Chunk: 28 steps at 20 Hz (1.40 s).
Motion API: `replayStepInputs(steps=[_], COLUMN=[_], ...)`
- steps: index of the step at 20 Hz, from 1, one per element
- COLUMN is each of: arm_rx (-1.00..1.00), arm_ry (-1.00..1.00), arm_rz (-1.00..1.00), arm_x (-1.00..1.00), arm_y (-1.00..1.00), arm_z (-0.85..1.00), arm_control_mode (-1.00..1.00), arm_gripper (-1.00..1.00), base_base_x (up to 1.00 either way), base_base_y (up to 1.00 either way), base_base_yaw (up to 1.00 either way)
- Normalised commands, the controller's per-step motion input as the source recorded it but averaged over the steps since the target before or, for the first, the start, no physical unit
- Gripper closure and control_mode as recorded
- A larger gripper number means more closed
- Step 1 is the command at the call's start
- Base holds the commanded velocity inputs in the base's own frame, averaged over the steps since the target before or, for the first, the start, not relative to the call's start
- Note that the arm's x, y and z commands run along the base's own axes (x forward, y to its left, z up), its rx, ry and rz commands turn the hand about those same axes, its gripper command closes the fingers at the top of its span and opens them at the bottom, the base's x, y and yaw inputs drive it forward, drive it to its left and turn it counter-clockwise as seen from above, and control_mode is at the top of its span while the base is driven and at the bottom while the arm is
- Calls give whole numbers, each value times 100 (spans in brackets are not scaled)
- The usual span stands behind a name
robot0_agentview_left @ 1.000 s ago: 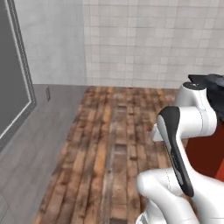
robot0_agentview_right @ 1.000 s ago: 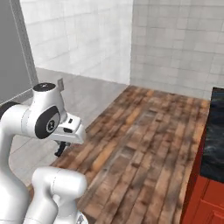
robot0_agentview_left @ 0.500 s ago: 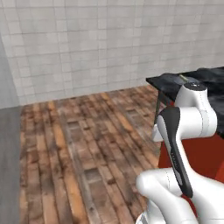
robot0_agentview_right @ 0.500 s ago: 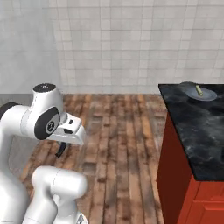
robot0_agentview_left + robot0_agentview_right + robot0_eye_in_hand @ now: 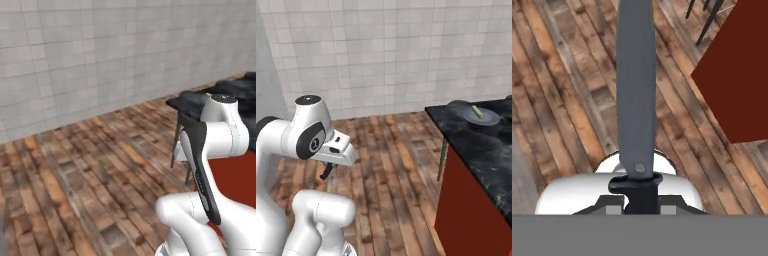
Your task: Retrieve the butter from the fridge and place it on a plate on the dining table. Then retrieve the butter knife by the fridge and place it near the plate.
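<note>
My gripper (image 5: 635, 187) is shut on the butter knife (image 5: 635, 85). Its long grey blade points away from the hand over the wooden floor. In the right base view the gripper (image 5: 326, 171) hangs low beside the arm, left of the dining table (image 5: 486, 150). That table has a black marble top and a red base. At its far end lies the round grey-blue plate (image 5: 481, 116) with the pale butter (image 5: 476, 111) on it. The table's dark top (image 5: 197, 102) also shows behind the arm in the left base view. A plain grey surface at the far left may be the fridge (image 5: 263, 85); I cannot tell.
Wooden plank floor (image 5: 85, 170) stretches between me and the tiled back wall (image 5: 381, 50). Thin dark stool legs (image 5: 174, 145) stand at the table's far corner. The red side of the table (image 5: 737, 75) lies to the right of the knife in the hand view.
The whole picture has swung as the base turned. The dining table with plate and butter has come further into view and nearer. The knife stays in the shut gripper.
</note>
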Motion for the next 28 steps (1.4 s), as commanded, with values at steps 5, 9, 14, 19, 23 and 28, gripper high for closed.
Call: replayStepInputs(steps=[5,9,14,19,23,28], arm_rx=[0,0,0,0,0,0], arm_ry=[0,0,0,0,0,0], arm_rz=[0,0,0,0,0,0], arm_x=[0,0,0,0,0,0], arm_y=[0,0,0,0,0,0], arm_z=[0,0,0,0,0,0], arm_control_mode=[100,100,100,100,100,100], arm_gripper=[100,100,100,100,100,100], base_base_x=[100,100,100,100,100,100], base_base_y=[97,100,100,100,100,99], base_base_yaw=[-38,-40,-44,-50,-57,-59])
